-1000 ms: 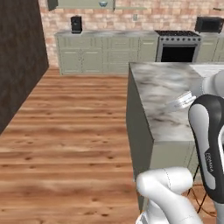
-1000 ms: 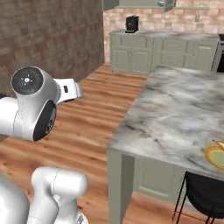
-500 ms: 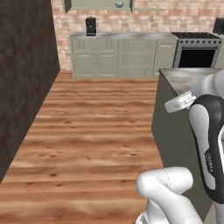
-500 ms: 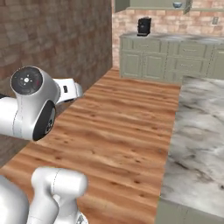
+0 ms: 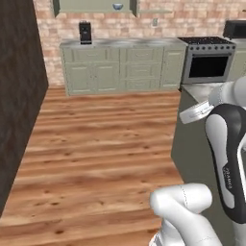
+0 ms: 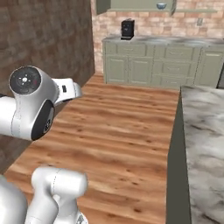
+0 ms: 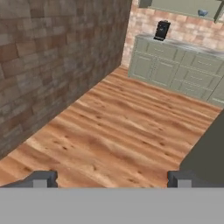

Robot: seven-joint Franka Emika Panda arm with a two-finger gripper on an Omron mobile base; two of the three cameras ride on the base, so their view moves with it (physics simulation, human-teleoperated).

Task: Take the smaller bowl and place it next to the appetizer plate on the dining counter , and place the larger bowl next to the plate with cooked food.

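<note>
— Where is the smaller bowl [image 5: 117, 6]?
— Far off, on the shelf above the cabinets — we're beside the dining counter [image 6: 203, 144].
— Our gripper [image 7: 112, 178]?
— Fingers wide, empty, likely ready for it.

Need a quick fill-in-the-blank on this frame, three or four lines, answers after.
1. The gripper stands ____ with nothing between its fingertips.
2. The small black appliance stands on the sage-green cabinet run against the ____ wall.
3. The floor is made of ____ planks.
4. The small blue bowl sits high on the ____ above the cabinets.

Answers: open; brick; wooden; shelf
</note>
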